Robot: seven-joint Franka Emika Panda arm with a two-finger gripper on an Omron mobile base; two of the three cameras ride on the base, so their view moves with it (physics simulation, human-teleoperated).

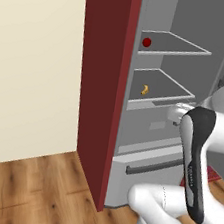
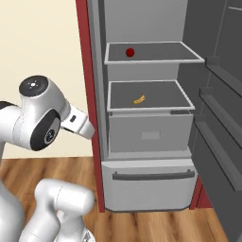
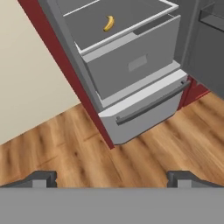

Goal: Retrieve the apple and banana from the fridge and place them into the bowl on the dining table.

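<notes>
Fridge (image 2: pixel 142 134) stands open, centre of both base views. Apple (image 2: pixel 130 52) on the upper shelf (image 2: pixel 153 53), toward its left, upper centre of right base view. Banana (image 2: pixel 139 99) on the shelf below (image 2: pixel 150 97), mid-frame, also top centre of hand view. Pincer (image 3: pixel 112 177) at bottom of hand view, fingertips spread wide apart, gripping nothing, over wood floor (image 3: pixel 65 153) in front of the fridge's bottom drawer (image 3: pixel 144 107)

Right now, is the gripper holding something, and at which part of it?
Nothing is held. The gripper is open over the floor; the banana and the apple lie on the fridge shelves.
</notes>
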